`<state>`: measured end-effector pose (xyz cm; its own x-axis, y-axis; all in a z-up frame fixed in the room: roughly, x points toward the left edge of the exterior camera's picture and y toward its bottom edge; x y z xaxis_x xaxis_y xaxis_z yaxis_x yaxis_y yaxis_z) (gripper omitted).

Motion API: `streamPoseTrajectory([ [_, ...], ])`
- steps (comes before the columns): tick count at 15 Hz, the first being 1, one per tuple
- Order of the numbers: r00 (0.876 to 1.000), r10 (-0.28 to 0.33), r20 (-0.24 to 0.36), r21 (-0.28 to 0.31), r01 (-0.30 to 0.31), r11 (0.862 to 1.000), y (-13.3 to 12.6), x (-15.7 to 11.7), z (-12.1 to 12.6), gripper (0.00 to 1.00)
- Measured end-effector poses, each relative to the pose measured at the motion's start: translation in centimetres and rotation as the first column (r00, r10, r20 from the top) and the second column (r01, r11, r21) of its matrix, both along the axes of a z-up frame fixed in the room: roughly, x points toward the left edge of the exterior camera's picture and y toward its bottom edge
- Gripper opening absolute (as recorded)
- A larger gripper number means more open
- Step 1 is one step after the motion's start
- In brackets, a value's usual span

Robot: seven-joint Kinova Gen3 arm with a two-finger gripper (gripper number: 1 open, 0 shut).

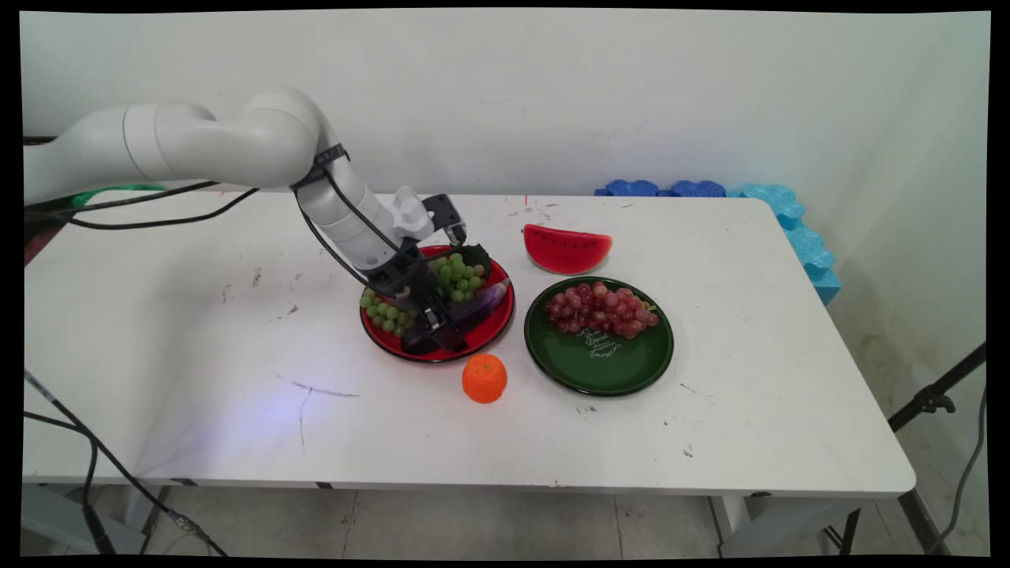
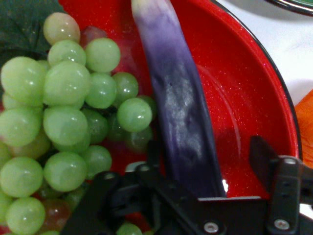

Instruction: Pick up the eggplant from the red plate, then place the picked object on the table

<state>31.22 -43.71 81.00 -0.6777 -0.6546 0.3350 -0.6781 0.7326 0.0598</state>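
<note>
My gripper [image 1: 444,331] is low inside a red plate [image 1: 506,315], tilted down from the upper left. A purple eggplant [image 1: 483,303] lies across the plate, and green grapes [image 1: 458,276] are heaped beside it. In the hand view the eggplant [image 2: 178,112] runs up between my two fingers [image 2: 260,156], and the gripper [image 2: 208,164] is open astride its near end. A strip of red plate [image 2: 254,88] shows between the eggplant and the right finger. The green grapes [image 2: 63,122] crowd the left side, close to the left finger.
An orange [image 1: 484,378] sits just in front of the red plate. To the right stands a dark green plate [image 1: 600,367] carrying red grapes [image 1: 600,309], with a watermelon slice [image 1: 566,248] behind it. Blue foam blocks [image 1: 789,213] line the back right corner.
</note>
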Motion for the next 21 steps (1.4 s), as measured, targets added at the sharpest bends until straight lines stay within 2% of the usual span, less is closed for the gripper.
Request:
streamPoseTrajectory([
  [8, 1.0, -0.028, -0.003, -0.006, 0.028, 1.0, 0.1, -0.3, 0.8, 0.0],
  [12, 0.999, -0.05, -0.006, -0.03, 0.05, 0.998, 0.3, -0.5, 2.1, 0.0],
  [18, 0.997, -0.07, -0.012, -0.092, 0.069, 0.993, 0.5, -1.3, 6.7, 0.0],
  [21, 0.995, -0.091, -0.027, -0.127, 0.087, 0.988, 1.3, -2.2, 10.1, 0.0],
])
